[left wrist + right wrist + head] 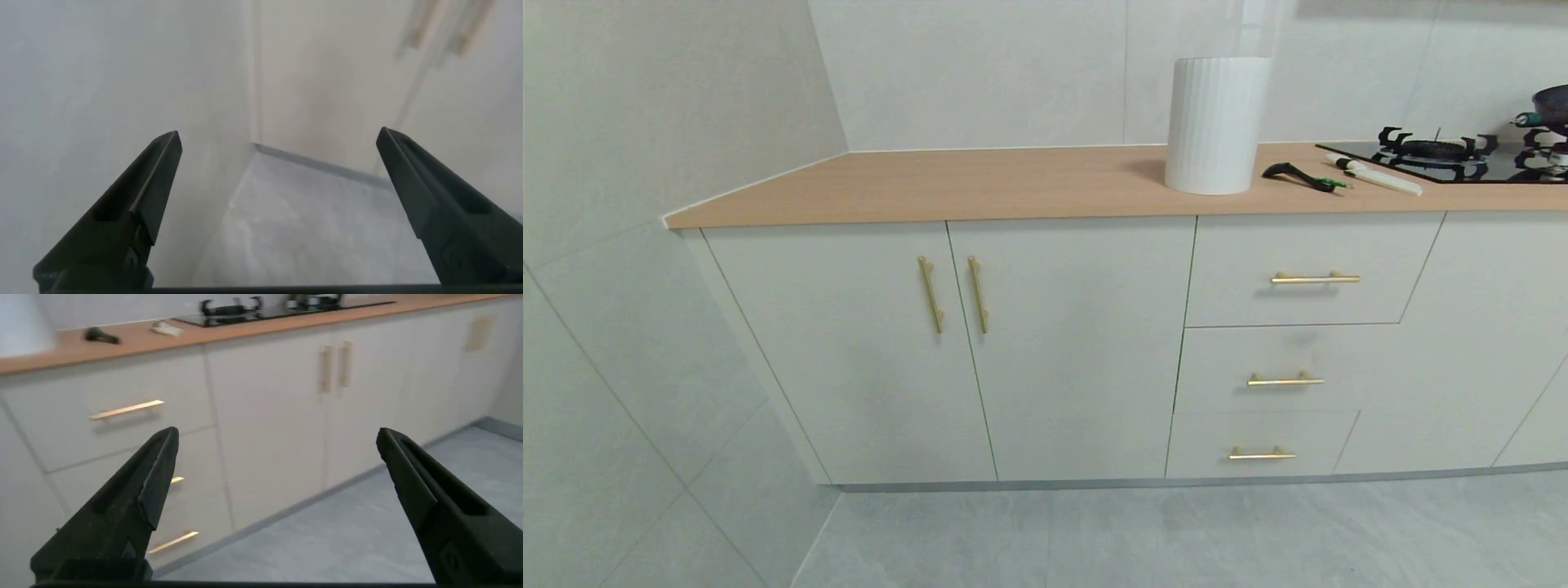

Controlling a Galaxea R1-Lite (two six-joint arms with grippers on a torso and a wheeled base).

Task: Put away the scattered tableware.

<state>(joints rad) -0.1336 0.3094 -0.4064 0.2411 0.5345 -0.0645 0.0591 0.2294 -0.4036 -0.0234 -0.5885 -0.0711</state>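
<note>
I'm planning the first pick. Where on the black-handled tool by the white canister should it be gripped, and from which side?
Grip the black-handled tool mid-handle, coming straight down from above, with the jaws across its narrow width. It lies flat on the counter, so its two long sides are probably the only faces free to pinch.

A wooden countertop (980,184) carries a tall white ribbed holder (1215,122); just beside it lie a black-handled tool (1298,175) and a white utensil (1376,176), close together, near a black gas hob (1445,159)
</note>
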